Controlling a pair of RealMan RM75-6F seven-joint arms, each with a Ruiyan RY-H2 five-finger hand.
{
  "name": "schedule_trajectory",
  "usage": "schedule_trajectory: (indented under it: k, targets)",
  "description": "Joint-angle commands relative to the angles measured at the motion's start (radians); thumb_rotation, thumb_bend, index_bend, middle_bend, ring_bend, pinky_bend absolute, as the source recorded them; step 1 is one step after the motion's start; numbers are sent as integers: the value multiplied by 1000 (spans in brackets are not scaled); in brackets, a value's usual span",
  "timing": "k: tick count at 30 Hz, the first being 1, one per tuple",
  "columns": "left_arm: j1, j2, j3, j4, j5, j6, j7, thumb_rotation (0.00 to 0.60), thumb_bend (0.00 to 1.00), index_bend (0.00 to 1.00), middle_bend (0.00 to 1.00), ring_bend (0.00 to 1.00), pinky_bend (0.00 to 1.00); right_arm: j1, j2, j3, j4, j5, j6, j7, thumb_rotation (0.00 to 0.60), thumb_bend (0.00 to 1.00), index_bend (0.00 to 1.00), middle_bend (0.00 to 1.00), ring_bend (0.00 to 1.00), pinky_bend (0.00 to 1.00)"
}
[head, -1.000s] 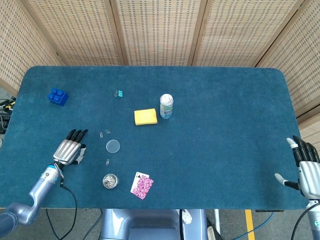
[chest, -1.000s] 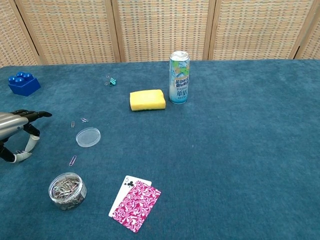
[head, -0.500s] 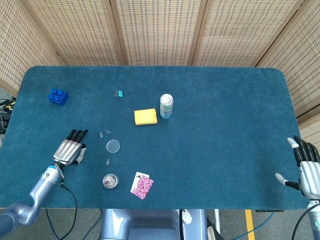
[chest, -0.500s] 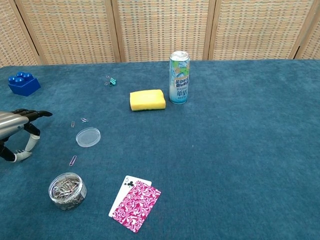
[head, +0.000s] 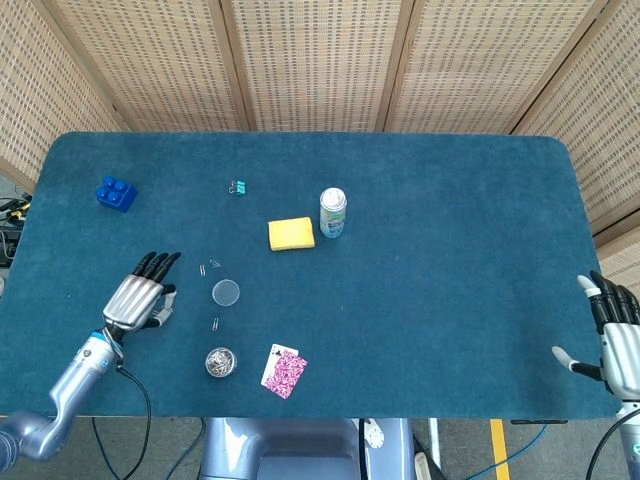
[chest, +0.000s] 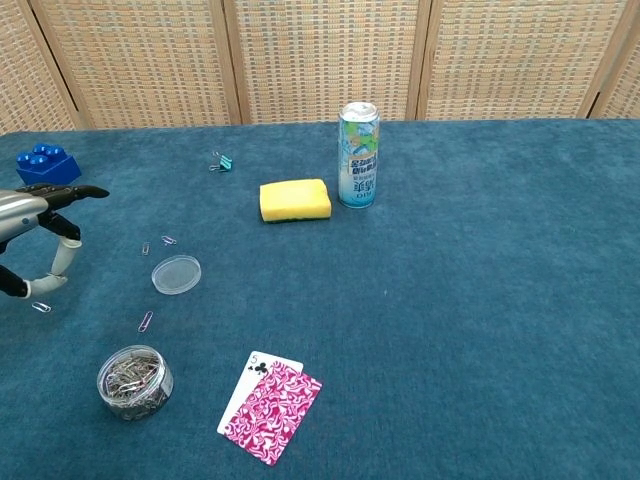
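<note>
My left hand (head: 137, 296) hovers over the front left of the blue table (head: 450, 230), thumb and index finger together and holding nothing; it also shows at the left edge of the chest view as left hand (chest: 35, 235). Below it lies a paper clip (chest: 41, 307). To its right lie a clear round lid (head: 226, 292) and loose paper clips (head: 207, 267). A small jar of paper clips (head: 221, 361) stands near the front edge. My right hand (head: 618, 340) hangs open at the table's front right corner, off the cloth.
A playing card with a pink patterned card on it (head: 284, 371) lies at the front edge. A yellow sponge (head: 291, 233) and an upright can (head: 333, 212) sit mid-table. A teal binder clip (head: 238, 187) and a blue toy brick (head: 117, 193) lie at the back left.
My left hand has risen and shifted slightly forward, uncovering a paper clip beneath it. The right hand has stayed in place.
</note>
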Motion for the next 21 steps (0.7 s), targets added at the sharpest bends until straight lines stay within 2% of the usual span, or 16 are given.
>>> schedule_trajectory:
  k: [1,10,16,21]
  targets:
    - [8,49,26,-101,60,51,37,600,417,661,0,0,0,0,1,0,0,0,0,1,600,0,0,0,0,0]
    - [15,88,99,-278,140,47,115,600,420,661,0,0,0,-1,3,1,2,1,1,8,600,0,0,0,0,0]
    - [26,73,129,-300,172,47,150,600,421,661,0,0,0,-1,5,1,1,1,1,15,600,0,0,0,0,0]
    - [28,47,130,-299,175,37,173,600,420,661,0,0,0,-2,8,2,3,3,0,22,600,0,0,0,0,0]
